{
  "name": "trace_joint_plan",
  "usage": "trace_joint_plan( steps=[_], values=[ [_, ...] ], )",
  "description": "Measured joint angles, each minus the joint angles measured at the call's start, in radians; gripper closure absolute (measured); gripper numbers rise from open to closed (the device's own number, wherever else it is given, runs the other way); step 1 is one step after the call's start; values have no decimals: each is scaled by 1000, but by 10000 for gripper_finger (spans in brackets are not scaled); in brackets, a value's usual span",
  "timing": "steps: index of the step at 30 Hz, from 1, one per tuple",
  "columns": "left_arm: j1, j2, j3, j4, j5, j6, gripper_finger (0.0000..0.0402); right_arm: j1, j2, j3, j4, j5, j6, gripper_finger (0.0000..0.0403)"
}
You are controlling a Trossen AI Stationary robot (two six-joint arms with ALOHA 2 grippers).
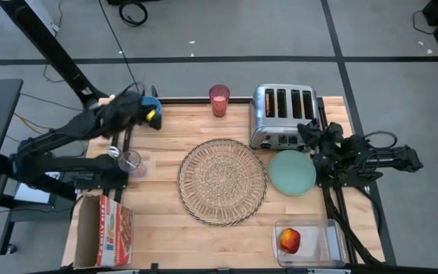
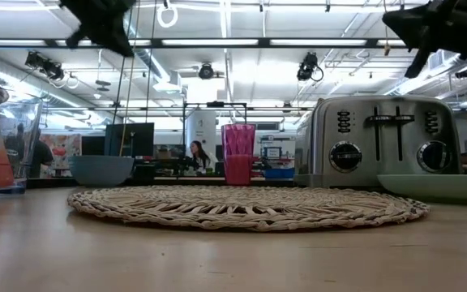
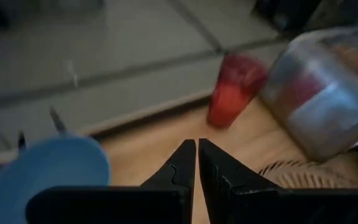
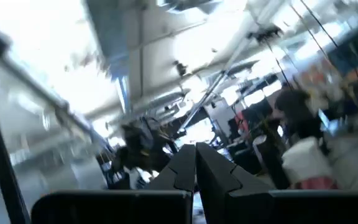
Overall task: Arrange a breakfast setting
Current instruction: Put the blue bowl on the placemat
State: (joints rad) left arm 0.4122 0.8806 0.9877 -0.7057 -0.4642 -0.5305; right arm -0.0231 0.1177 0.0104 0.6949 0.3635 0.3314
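At the table's left edge a clear glass (image 1: 130,162) was seen standing, with an orange-handled spoon (image 2: 2,166) upright inside it. Behind it, at the far left corner, a blue bowl (image 1: 151,104) was found, round and matte, largely covered from above by the left gripper (image 1: 152,116). That gripper's fingers (image 3: 180,168) were pressed together with only a hairline gap, and nothing was held between them. A printed cardboard box (image 1: 105,230) was placed at the near left corner.

At the far edge, right of the bowl, a pink translucent cup (image 1: 219,100) was set upright, ribbed and darker toward its base. The round woven wicker placemat (image 1: 222,181) was laid flat at the table's centre, pale straw in colour with a looped open-weave border, and nothing was resting on it.

Right of the cup, a silver four-slot toaster (image 1: 284,116) was positioned at the far right. Just in front of it and beside the placemat, a teal plate (image 1: 292,172) was lying, plain and bare. The right gripper (image 1: 309,131) was held above the toaster's right end, its fingers (image 4: 185,165) closed together and empty. Near the front right corner a red apple (image 1: 290,240), tinged yellow, was kept in a clear plastic container (image 1: 310,243).
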Motion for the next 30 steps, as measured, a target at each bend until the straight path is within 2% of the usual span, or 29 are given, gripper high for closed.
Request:
trace_joint_plan(
  steps=[2,3,8,12,18,24,27,30],
  values=[
    [109,59,1,-2,144,1,374,0,3,2,-8,10,81,380],
    [157,91,1,-2,185,17,374,0,11,3,-18,10,96,380],
    [296,257,1,-9,214,120,374,2,70,3,-76,10,181,380],
    [362,354,1,-53,285,132,367,2,139,3,-106,46,265,380],
    [442,456,1,-69,343,172,298,3,234,8,-96,40,343,371],
    [463,522,2,-74,332,195,205,3,284,8,-63,37,340,309],
    [465,547,2,-95,341,177,181,3,291,5,-47,17,323,273],
    [460,572,2,-98,347,177,177,3,291,4,-44,11,322,250]
  ],
)
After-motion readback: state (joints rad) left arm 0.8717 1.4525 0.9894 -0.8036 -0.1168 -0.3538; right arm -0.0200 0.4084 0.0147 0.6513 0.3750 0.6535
